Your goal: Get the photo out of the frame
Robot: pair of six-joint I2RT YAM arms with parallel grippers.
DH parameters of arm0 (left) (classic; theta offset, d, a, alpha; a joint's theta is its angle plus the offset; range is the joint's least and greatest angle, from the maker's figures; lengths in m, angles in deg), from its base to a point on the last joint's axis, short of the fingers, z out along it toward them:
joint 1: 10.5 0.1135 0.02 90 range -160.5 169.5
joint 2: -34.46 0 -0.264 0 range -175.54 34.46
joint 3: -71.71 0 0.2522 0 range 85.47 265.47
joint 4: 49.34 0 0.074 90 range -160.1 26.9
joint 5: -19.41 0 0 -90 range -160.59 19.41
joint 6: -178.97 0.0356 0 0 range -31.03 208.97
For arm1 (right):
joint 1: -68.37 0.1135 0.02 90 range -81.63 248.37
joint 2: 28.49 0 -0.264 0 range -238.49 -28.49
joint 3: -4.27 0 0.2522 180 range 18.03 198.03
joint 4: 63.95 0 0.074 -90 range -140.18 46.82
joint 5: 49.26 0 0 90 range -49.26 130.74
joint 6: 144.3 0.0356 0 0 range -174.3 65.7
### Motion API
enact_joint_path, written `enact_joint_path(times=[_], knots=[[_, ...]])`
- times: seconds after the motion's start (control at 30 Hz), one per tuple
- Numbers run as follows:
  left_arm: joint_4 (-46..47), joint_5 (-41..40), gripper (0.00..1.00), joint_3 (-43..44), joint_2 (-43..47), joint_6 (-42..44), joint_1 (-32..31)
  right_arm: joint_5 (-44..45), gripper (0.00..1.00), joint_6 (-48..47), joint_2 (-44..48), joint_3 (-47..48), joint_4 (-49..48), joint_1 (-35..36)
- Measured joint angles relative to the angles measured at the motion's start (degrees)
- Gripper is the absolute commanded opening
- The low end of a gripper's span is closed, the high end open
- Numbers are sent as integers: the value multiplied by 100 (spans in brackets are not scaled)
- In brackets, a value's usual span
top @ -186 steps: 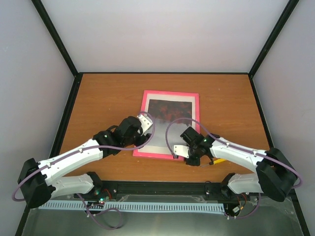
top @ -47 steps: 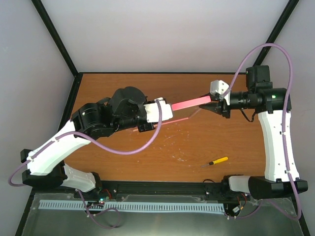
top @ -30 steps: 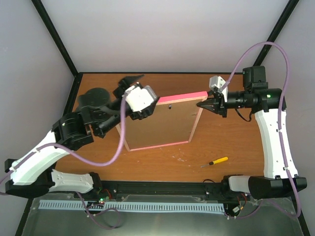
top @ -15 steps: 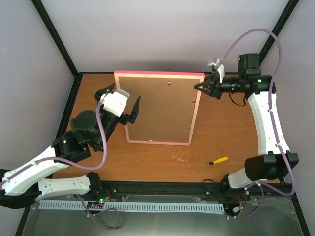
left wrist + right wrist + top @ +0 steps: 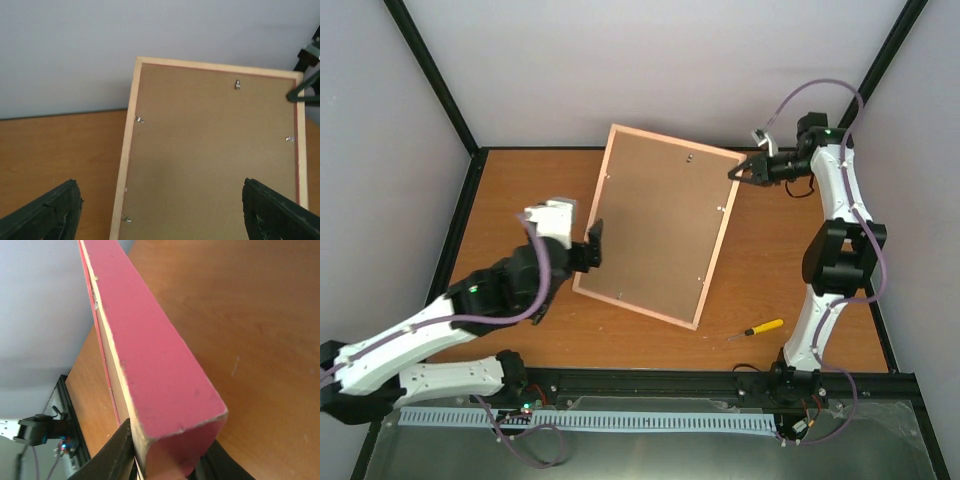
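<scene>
Brown backing board (image 5: 215, 155) faces up at me, so the frame (image 5: 655, 230) is back-side up, roughly mid-table and skewed, its long axis running from about 1 o'clock to 7 o'clock. My right pincer (image 5: 738, 171) is clamped on the frame's 1 o'clock corner; in the right wrist view the pink rim fills the gap between my fingers (image 5: 122, 452). That far end looks lifted off the table (image 5: 790, 270), while the near edge sits low, at or close to the wood. My left pincer (image 5: 159, 195) is spread wide and grips nothing, hovering just beside the frame's long edge at about 9 o'clock.

As for progress, I judge the opening stage done: the frame lies with its back exposed and within reach. The real work is left. The board sits flush inside the rim, small metal tabs (image 5: 139, 119) along the edges appear to pin it down, and a hanger (image 5: 238, 84) sits near the top edge. None of the tabs looks bent aside, though they are too small to be sure. The photo is not visible anywhere; I take it to be shut inside, under the board. A yellow-handled screwdriver (image 5: 757, 328) lies on the table at about 5 o'clock from the frame, untouched, and may serve for prying the tabs. Turning the tabs, lifting the board and drawing the photo out are all not yet done.
</scene>
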Motion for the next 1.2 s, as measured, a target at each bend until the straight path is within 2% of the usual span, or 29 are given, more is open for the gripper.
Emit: enact_joint_path(times=[0.1, 0.2, 0.4, 0.53, 0.87, 1.0, 1.1, 1.2], knots=[[-328, 214, 87, 170, -739, -293, 131, 46, 3, 50, -424, -153, 260, -63], [-332, 822, 87, 127, -1384, -393, 566, 118, 3, 70, -610, -323, 361, -63], [74, 2337, 87, -544, -1443, -608, 2339, 146, 3, 118, -966, -391, 387, -74], [229, 2977, 87, -726, -1768, -774, 2898, 151, 3, 321, -1427, -402, 264, -107], [678, 3792, 87, -1572, -2127, -1060, 2992, 302, 4, 763, -2527, -387, 111, -122], [892, 4026, 88, -1849, -2129, -1193, 2999, 297, 15, 857, -2638, -354, 63, -122], [960, 4094, 88, -1965, -2153, -1274, 3005, 299, 29, 927, -2671, -352, -7, -122], [1001, 4142, 88, -2041, -2236, -1325, 3012, 533, 36, 929, -2677, -352, -229, -101]])
